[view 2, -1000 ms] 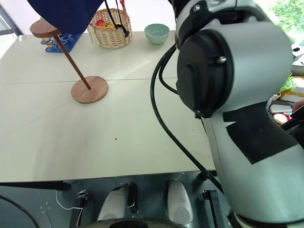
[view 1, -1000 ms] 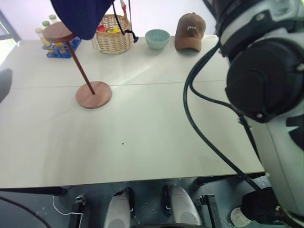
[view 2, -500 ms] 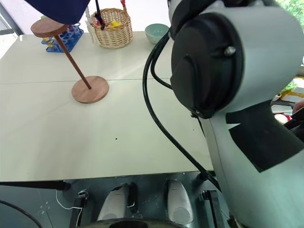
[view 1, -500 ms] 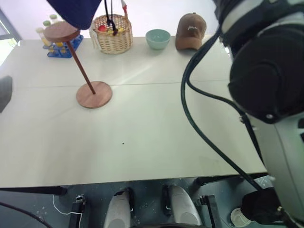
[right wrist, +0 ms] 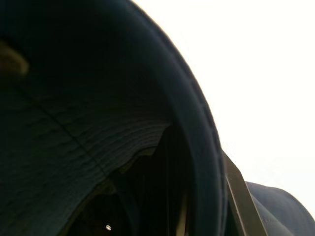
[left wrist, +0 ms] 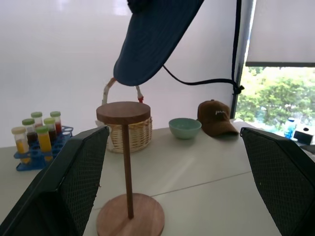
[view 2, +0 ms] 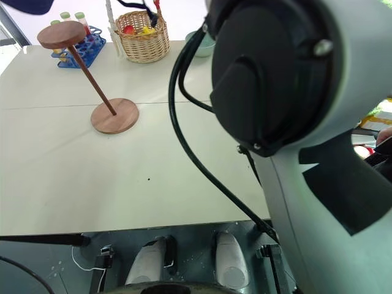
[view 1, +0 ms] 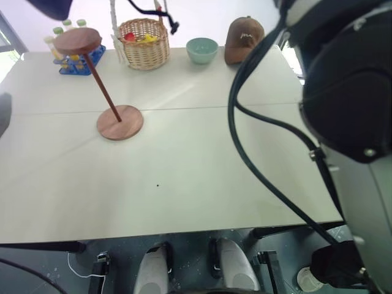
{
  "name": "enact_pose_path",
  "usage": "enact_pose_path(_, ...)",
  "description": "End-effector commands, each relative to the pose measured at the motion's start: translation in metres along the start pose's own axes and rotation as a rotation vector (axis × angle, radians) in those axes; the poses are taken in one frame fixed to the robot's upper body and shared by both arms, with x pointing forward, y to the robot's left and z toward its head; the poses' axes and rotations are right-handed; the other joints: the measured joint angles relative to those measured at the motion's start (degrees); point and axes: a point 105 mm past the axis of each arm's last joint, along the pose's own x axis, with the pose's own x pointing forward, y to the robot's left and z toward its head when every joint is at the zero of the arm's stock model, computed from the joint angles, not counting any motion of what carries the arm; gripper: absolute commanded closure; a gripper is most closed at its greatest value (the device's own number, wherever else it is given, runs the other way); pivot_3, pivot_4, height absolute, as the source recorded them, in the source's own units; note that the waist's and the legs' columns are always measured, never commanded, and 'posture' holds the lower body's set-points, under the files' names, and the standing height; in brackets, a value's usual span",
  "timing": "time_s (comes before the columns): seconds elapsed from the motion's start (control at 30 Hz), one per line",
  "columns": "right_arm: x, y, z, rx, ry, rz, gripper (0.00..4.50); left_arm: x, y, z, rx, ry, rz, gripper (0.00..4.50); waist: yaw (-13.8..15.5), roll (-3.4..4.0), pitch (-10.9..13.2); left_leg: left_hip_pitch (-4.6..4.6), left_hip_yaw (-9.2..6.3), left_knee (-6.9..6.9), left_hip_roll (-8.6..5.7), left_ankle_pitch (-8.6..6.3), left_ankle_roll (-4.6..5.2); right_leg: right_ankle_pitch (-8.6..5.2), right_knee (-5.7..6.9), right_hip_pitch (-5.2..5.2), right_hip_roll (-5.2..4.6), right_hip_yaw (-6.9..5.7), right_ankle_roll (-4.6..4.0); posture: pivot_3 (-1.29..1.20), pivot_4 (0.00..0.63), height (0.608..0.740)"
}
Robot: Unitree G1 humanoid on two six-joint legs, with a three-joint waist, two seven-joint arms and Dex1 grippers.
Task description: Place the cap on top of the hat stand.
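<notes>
Gripping the cap (left wrist: 156, 39), right tool clamped.

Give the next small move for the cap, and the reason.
Probably lower the cap toward the stand's disc, centring it on the way. In the left wrist view the cap hangs above the disc, clear of it, tilted, its cord trailing to one side. The disc is bare, so nothing blocks it.

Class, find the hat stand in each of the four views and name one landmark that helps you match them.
Left eye view: hat stand, upper left, on the table.
Right eye view: hat stand, upper left.
Left wrist view: centre, base at the bottom edge, under the raised cap.
Right wrist view: no stand to be made out.
Shared landmark: the wicker basket behind the stand.
</notes>
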Motion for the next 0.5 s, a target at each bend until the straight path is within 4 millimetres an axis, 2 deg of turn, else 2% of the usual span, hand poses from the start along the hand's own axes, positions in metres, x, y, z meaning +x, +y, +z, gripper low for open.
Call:
enact_pose_path(0.03, 0.003, 0.024, 0.011, 0.036, -0.042, 0.070, 4.47, 0.001, 0.001, 0.006, 0.018, -0.033, 0.000, 0.00, 0.04, -0.01, -0.01, 0.00, 0.00, 0.00, 0.00, 0.00, -0.01, 0.00, 0.00, 0.01, 0.00, 0.00, 0.00, 0.00, 0.150, 0.740)
enact_pose_path(0.23, 0.000, 0.028, -0.035, 0.067, 0.056, 0.082, 4.47, 0.002, 0.002, 0.005, 0.011, -0.037, 0.003, 0.00, 0.12, -0.11, -0.07, 0.01, -0.01, 0.00, 0.01, -0.02, -0.04, 0.00, -0.01, 0.02, -0.02, -0.01, 0.00, 0.00, 0.150, 0.740)
enact_pose_path(0.4, -0.011, 0.022, -0.087, -0.039, 0.166, 0.086, 4.47, 0.003, 0.002, 0.004, 0.005, -0.036, 0.003, 0.00, 0.12, -0.15, -0.09, -0.01, -0.01, 0.02, 0.01, -0.01, -0.02, 0.00, 0.01, 0.03, -0.03, -0.01, 0.00, 0.00, 0.150, 0.740)
enact_pose_path(0.5, -0.018, 0.014, -0.109, -0.103, 0.213, 0.072, 4.47, 0.003, 0.002, 0.003, 0.003, -0.034, 0.002, 0.00, 0.12, -0.15, -0.09, -0.04, -0.01, 0.02, 0.01, 0.03, 0.05, 0.00, 0.02, 0.01, -0.03, -0.01, 0.00, 0.00, 0.150, 0.740)
